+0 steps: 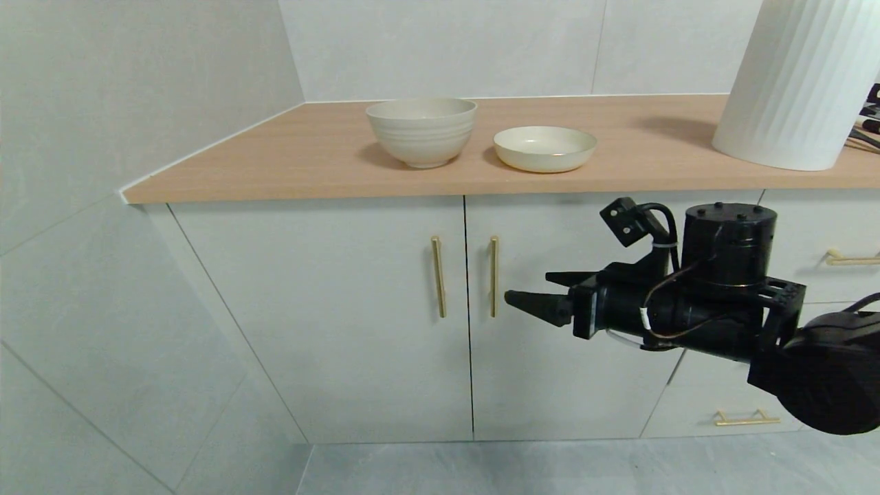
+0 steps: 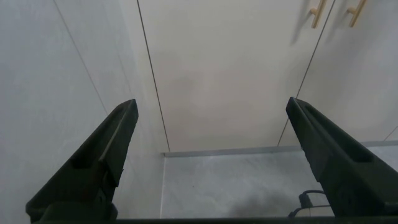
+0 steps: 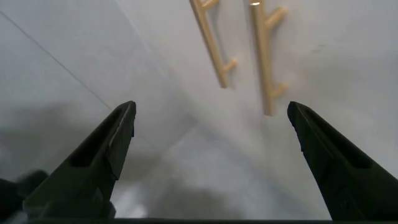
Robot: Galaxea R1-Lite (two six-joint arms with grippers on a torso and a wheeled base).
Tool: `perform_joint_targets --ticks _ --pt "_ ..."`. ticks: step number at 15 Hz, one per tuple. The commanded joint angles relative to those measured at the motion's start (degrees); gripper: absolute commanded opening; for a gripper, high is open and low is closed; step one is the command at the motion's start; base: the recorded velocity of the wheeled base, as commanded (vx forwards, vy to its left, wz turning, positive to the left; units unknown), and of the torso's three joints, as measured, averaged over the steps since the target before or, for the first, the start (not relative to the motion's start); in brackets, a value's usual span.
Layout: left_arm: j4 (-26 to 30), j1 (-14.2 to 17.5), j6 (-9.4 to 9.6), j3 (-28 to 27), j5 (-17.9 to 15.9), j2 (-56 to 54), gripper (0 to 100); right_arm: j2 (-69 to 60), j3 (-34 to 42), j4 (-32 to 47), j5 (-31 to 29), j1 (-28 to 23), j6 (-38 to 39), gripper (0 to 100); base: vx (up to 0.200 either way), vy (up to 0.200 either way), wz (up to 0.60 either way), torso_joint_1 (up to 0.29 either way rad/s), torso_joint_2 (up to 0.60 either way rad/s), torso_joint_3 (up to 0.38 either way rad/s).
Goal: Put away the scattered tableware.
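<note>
Sitting near the front edge of the counter (image 1: 289, 161), about halfway along, are a deep bowl (image 1: 421, 130) and a flat dish (image 1: 544, 148), side by side and not touching. A tall white pot (image 1: 797, 82) stands well apart at the right end. Under the counter are two shut doors with gold handles (image 1: 438, 276) close together. The right claw (image 1: 533, 289) hangs in front of the right door (image 1: 550, 385), just beside its handle, wide open and empty. The left claw (image 2: 211, 106) is low near the floor (image 2: 249, 180), also wide open and empty.
</note>
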Motion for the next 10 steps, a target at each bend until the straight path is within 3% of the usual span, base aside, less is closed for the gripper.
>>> perform_joint_targets --ticks 1,4,10 --pt "0.01 0.01 0.00 0.00 0.01 0.00 100 3.42 -1.88 -0.11 0.14 1.20 1.39 100 0.000 0.000 0.00 0.000 0.00 0.000" --pt "0.01 0.01 0.08 0.00 0.01 0.00 100 4.39 -3.55 -0.37 3.39 1.91 10.62 100 0.000 0.000 0.00 0.000 0.00 0.000" --pt "0.01 0.01 0.08 0.00 0.01 0.00 100 12.38 -8.38 -6.52 3.22 1.73 11.06 100 0.000 0.000 0.00 0.000 0.00 0.000"
